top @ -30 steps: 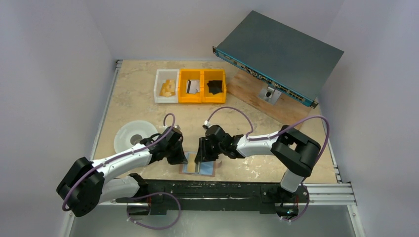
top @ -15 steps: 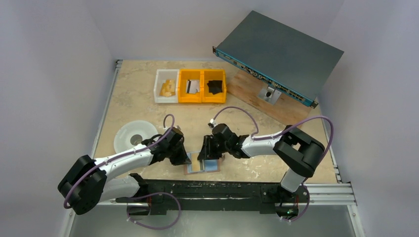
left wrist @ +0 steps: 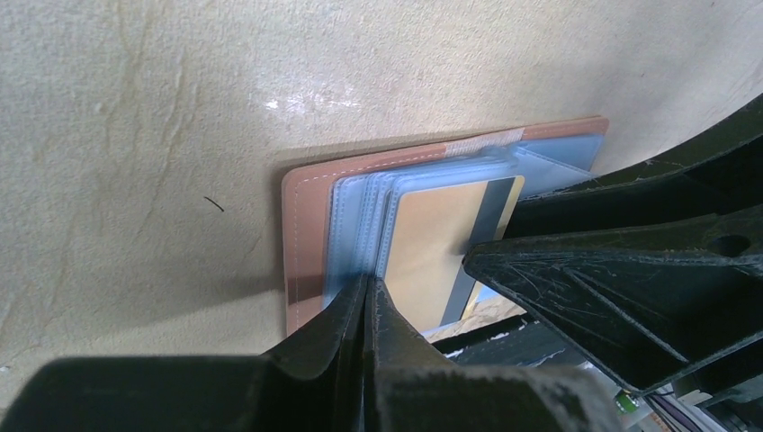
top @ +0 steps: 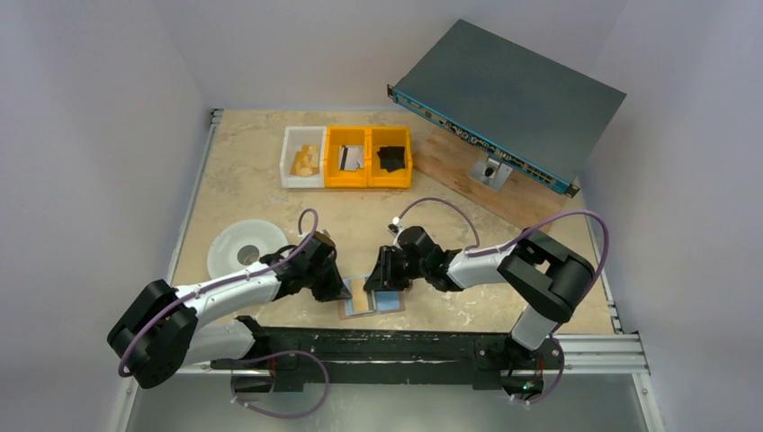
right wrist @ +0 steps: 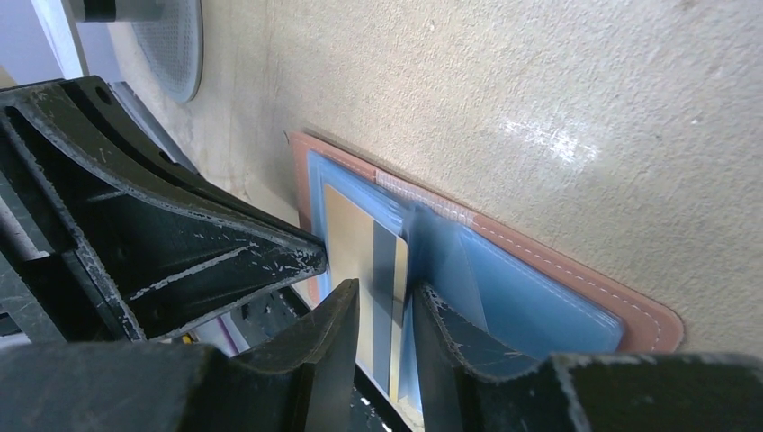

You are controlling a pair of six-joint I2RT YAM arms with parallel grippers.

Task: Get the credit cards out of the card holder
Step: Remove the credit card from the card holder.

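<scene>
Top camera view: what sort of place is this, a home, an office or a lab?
Probably a robotics lab test cell: a left arm and right arm bolted to a rail at a white-walled tabletop, yellow bins, and a rack-mount electronics unit.

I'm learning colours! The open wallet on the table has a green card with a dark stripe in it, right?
Not green: the card is yellowish gold, as the left wrist view shows. It does have a dark stripe and sits in the open wallet on the table.
</scene>
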